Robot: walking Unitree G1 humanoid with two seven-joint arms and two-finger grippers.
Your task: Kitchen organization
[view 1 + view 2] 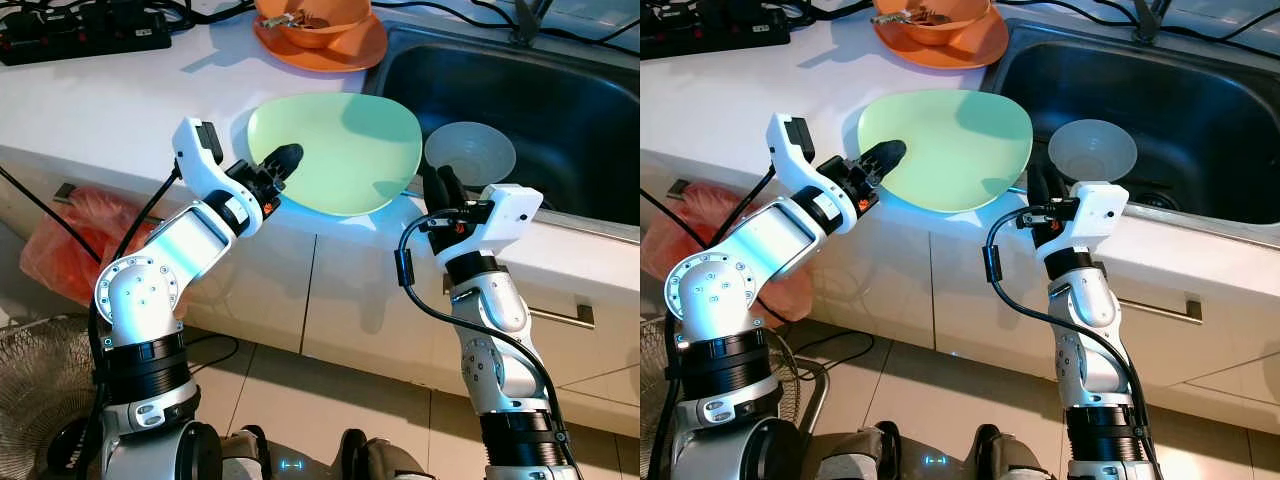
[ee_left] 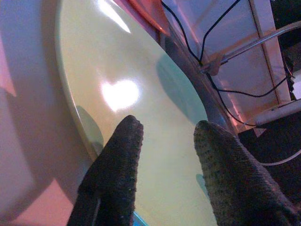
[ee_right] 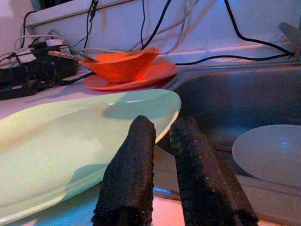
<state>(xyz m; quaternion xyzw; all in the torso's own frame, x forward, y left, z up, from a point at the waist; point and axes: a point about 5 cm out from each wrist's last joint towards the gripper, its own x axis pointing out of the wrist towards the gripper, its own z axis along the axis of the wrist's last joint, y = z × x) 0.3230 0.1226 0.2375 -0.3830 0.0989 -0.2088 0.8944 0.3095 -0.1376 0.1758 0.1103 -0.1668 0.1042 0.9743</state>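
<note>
Now we see our left gripper spread open above the green plate; our right gripper, nearly closed, sits empty beside its rim.

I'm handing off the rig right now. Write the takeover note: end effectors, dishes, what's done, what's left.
Left end effector: open, fingers over the near-left rim of the green plate; no grip yet.
Right end effector: nearly closed, at the counter edge between the green plate and the clear bowl.
Green plate lies on the counter beside the sink; the clear bowl sits at the sink's near edge. Orange bowl rests on the orange plate behind.
Done: nothing lifted. Left: grasp and move the plate.
</note>
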